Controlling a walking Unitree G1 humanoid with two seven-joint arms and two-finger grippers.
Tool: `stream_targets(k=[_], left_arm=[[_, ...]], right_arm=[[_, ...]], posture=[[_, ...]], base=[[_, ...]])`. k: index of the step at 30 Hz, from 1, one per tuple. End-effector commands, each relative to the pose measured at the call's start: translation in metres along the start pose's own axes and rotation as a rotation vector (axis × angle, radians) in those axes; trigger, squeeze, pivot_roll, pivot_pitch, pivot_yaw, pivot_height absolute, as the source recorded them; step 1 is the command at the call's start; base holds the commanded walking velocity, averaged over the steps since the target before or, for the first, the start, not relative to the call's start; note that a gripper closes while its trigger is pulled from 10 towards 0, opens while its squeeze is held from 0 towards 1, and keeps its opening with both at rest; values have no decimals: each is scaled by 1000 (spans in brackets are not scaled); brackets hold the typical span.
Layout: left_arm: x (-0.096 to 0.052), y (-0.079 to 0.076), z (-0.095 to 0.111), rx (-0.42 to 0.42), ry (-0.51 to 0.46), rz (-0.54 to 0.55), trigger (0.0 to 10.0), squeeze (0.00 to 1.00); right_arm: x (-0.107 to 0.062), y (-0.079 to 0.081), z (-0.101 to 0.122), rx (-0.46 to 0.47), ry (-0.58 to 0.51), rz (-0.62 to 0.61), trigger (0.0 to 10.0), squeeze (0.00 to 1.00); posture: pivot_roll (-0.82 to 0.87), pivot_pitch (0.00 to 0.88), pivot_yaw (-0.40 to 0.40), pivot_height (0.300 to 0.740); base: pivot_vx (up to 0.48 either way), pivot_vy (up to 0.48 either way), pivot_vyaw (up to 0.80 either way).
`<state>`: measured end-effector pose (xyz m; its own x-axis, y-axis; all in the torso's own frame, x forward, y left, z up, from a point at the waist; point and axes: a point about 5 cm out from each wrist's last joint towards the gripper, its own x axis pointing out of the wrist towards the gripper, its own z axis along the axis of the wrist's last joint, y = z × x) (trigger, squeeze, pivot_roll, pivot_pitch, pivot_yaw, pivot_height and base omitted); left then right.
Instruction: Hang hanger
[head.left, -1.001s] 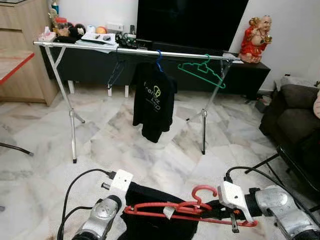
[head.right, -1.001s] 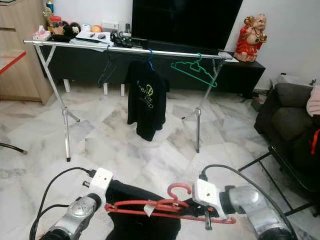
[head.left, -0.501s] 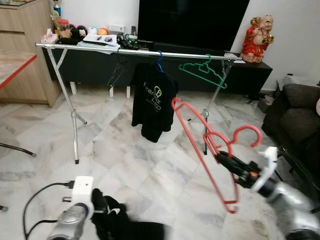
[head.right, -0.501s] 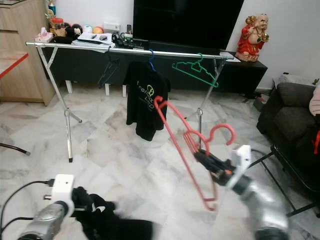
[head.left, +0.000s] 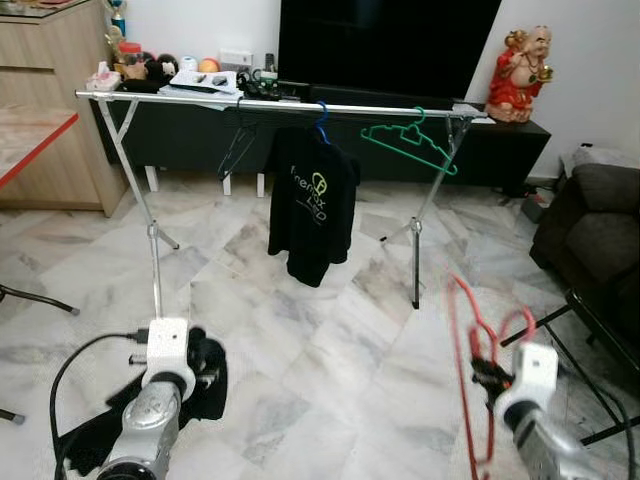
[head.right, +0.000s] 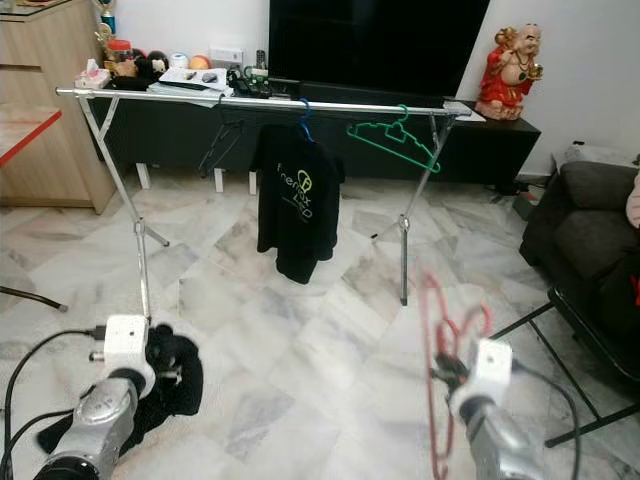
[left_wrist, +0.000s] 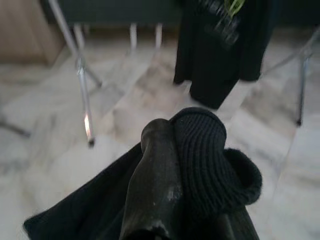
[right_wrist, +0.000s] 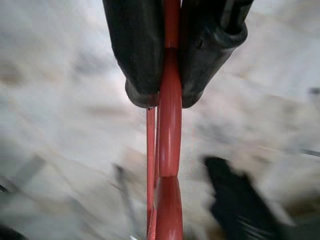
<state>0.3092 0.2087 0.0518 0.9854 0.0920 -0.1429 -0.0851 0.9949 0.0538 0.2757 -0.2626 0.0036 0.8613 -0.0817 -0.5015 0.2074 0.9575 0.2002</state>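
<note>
Right gripper (right_wrist: 167, 97), near right, pinches the red hanger (head.left: 468, 340) between closed fingers; left gripper (left_wrist: 185, 145), near left, clamps a black garment (head.left: 110, 425) before the clothes rack (head.left: 280, 103).

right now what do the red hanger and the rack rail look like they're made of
Red hanger: probably plastic, its thick rounded bar smooth with a slight sheen, pinched in the right gripper. Rack rail: looks like metal, a thin silvery tube with bright reflections.
</note>
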Motion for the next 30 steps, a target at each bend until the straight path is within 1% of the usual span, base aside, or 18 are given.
stream_targets(k=[1,3,4,5,6,7,8,10,11,12,14,18,23,25,27,28,29,30], left_arm=[[-2,-6,7,-9,-54,-25,10000,0],[-4,-6,9,-17,-72,-26,10000,0],[-6,-5,9,-20,-81,-29,10000,0],[-7,-5,9,-19,-83,-31,10000,0],[-7,-5,9,-19,-83,-31,10000,0],[-10,-5,9,-23,-87,-34,10000,0],[-10,-5,9,-23,-87,-34,10000,0],[-11,-6,9,-31,-91,-36,10000,0],[-12,-5,10,-39,-98,-35,10000,0],[-14,-5,12,-59,-107,-35,10000,0],[-17,-5,16,-89,-122,-36,10000,0],[-21,-8,19,-104,-134,-50,10000,0],[-26,-8,23,-127,-149,-47,10000,0],[-28,-7,21,-112,-128,-32,10000,0],[-33,-5,20,-119,-127,-16,10000,0],[-33,-5,20,-119,-127,-16,10000,0],[-38,-3,19,-132,-127,-4,10000,0],[-38,-3,19,-132,-127,-4,10000,0]], right_arm=[[-6,-8,-20,45,45,-91,0,0],[-10,-9,-37,36,98,-126,0,0],[-15,-10,-52,28,141,-160,0,0],[-17,-10,-59,33,160,-177,0,0],[-17,-10,-59,33,160,-177,0,0],[-22,-11,-72,41,200,-212,0,0],[-22,-11,-72,41,200,-212,0,0],[-25,-11,-80,38,223,-225,0,0],[-28,-10,-86,26,245,-238,1490,0],[-33,-10,-97,16,280,-254,10000,0],[-39,-10,-110,0,322,-276,10000,0],[-45,-7,-123,-21,362,-269,10000,0],[-46,-5,-124,-37,363,-251,10000,0],[-46,-4,-126,-46,373,-242,10000,0],[-47,-5,-128,-90,395,-222,10000,0],[-47,-5,-128,-90,395,-222,10000,0],[-48,-6,-127,-123,402,-210,10000,0],[-48,-6,-127,-123,402,-210,10000,0]], posture=[[-2,0,-77,740],[1,0,-71,740],[4,0,-63,740],[4,0,-61,740],[4,0,-61,740],[10,0,-54,740],[10,0,-54,740],[11,0,-53,740],[12,0,-46,740],[10,0,-37,740],[9,0,-33,740],[12,0,-28,740],[20,0,-26,740],[27,0,-28,740],[38,0,-32,740],[38,0,-32,740],[41,0,-34,740],[41,0,-34,740]], base=[[0,0,0],[0,0,0],[0,0,0],[0,0,0],[0,0,0],[0,0,0],[0,0,0],[0,0,0],[0,0,0],[0,0,0],[0,0,0],[0,0,0],[0,0,0],[0,0,0],[0,0,0],[0,0,0],[0,0,488],[0,0,488]])
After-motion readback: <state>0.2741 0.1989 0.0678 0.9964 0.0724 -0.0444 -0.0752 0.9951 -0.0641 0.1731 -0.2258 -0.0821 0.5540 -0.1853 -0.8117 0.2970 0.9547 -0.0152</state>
